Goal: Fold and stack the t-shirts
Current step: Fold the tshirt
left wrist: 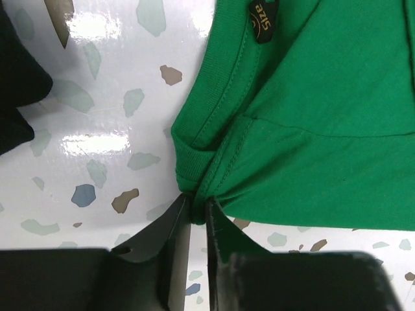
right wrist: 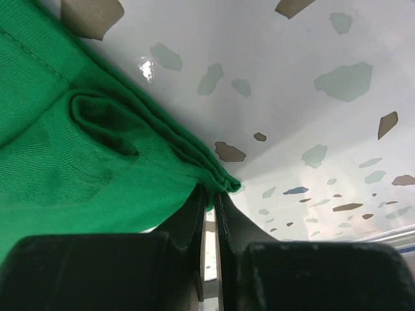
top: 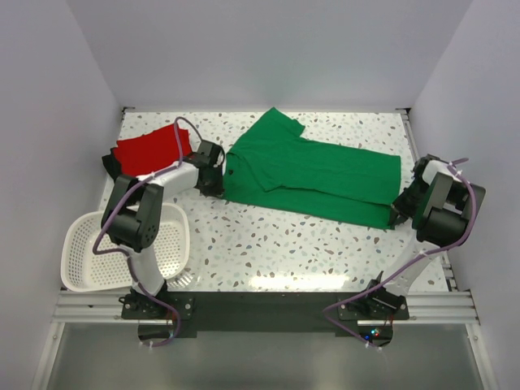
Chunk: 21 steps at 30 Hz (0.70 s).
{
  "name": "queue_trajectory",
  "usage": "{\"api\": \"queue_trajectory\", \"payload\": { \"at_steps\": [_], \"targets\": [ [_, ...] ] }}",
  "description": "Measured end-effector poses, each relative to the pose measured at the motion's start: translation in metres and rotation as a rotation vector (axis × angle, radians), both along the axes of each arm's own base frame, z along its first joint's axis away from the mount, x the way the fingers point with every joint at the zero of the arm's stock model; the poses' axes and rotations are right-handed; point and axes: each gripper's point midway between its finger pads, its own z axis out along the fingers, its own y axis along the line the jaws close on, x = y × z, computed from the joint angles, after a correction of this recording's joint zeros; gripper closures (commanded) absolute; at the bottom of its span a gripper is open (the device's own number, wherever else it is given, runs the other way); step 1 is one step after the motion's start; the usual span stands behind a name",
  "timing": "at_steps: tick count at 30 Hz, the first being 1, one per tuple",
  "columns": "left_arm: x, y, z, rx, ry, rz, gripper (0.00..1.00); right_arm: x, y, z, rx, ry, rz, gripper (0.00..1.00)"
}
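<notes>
left gripper (left wrist: 198,208) pinches green t-shirt (top: 317,175) near the collar | right gripper (right wrist: 211,194) pinches its hem corner | shirt flat mid-table | risk: thin bites on bunched cloth may slip on lifting, leaving a crooked fold

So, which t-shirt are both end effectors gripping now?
The green t-shirt, spread across the middle: the left end effector pinches one end, the right end effector the other. The red t-shirt lies free.

A small black label (left wrist: 262,18) inside the neck of the green shirt (left wrist: 324,129), at one o'clock in the left wrist view, bears gold letters reading "Size", upside down; the picture's edge cuts off the rest.
</notes>
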Motion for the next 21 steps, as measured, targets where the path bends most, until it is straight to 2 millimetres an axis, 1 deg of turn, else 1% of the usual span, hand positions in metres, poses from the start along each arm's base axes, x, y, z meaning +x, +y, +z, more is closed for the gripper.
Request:
{"api": "queue_trajectory", "payload": {
  "at_steps": [5, 9, 12, 16, 21],
  "targets": [
    [0.003, 0.003, 0.001, 0.022, -0.009, 0.001, 0.94, 0.0, 0.0, 0.0, 0.003, 0.012, 0.001, 1.0],
    [0.007, 0.008, 0.006, 0.052, -0.02, -0.008, 0.98, 0.0, -0.001, 0.0, 0.0, 0.016, 0.001, 1.0],
    [0.01, 0.01, 0.011, 0.071, -0.034, -0.022, 0.98, 0.0, -0.001, 0.0, 0.001, 0.022, 0.002, 1.0],
    [0.01, 0.012, 0.015, 0.088, -0.042, -0.043, 0.98, 0.0, -0.002, 0.0, -0.001, 0.023, 0.002, 1.0],
    [0.006, 0.015, 0.015, 0.107, -0.029, -0.074, 0.94, -0.002, -0.003, 0.001, -0.011, 0.03, 0.004, 1.0]
  ]
}}
